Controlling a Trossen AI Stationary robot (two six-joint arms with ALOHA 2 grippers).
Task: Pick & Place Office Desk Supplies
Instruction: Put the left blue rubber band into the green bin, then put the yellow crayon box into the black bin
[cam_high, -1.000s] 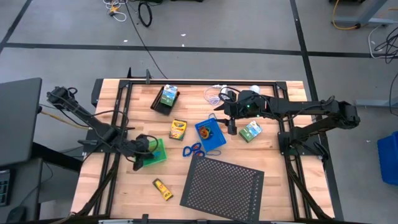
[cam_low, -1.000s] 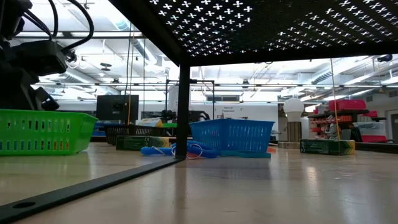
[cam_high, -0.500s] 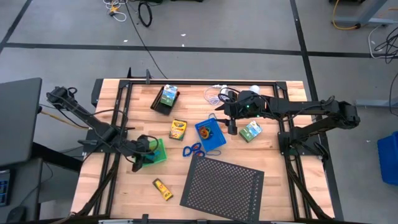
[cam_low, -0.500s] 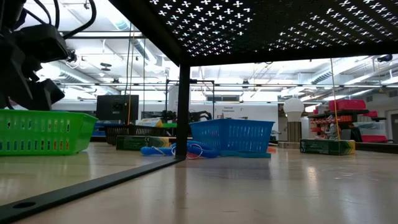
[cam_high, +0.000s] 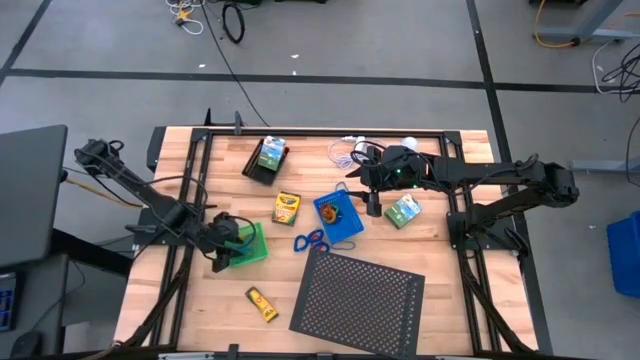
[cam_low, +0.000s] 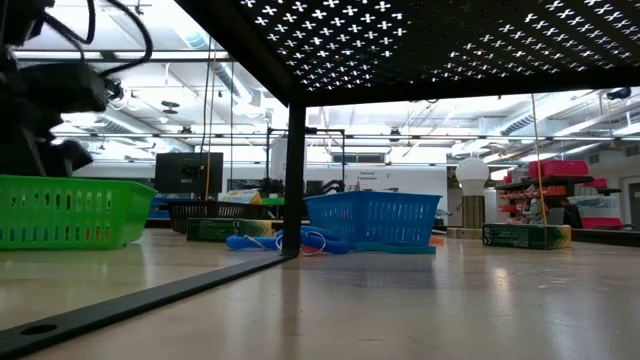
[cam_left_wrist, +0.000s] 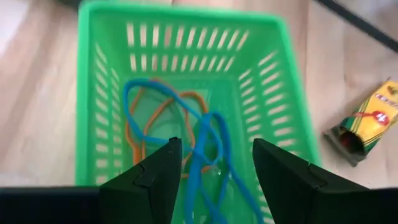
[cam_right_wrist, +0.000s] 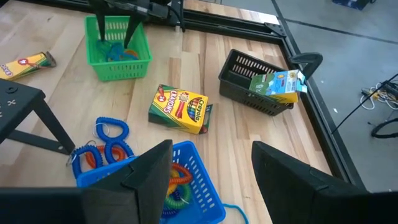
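Observation:
My left gripper (cam_left_wrist: 214, 177) is open and points down over the green tray (cam_high: 257, 244), which holds blue and orange loops (cam_left_wrist: 186, 124). A blue strand runs between its fingers, and I see no hold. My right gripper (cam_right_wrist: 211, 180) is open and empty above the blue tray (cam_high: 338, 218), which holds coloured loops (cam_right_wrist: 177, 186). The crayon box (cam_high: 287, 208), blue loops (cam_high: 311, 241), a green-white box (cam_high: 403, 211) and the yellow tube (cam_high: 262, 304) lie flat on the table. A black tray (cam_high: 262, 165) holds another green-white box (cam_right_wrist: 277, 82).
A large black perforated sheet (cam_high: 360, 295) stands raised over the near middle of the table. A white coiled cable (cam_high: 345, 152) and a white bulb (cam_high: 408, 143) are at the far edge. A black frame (cam_high: 320, 133) runs round the table.
My left gripper has barely moved over the green tray. It has opened part way.

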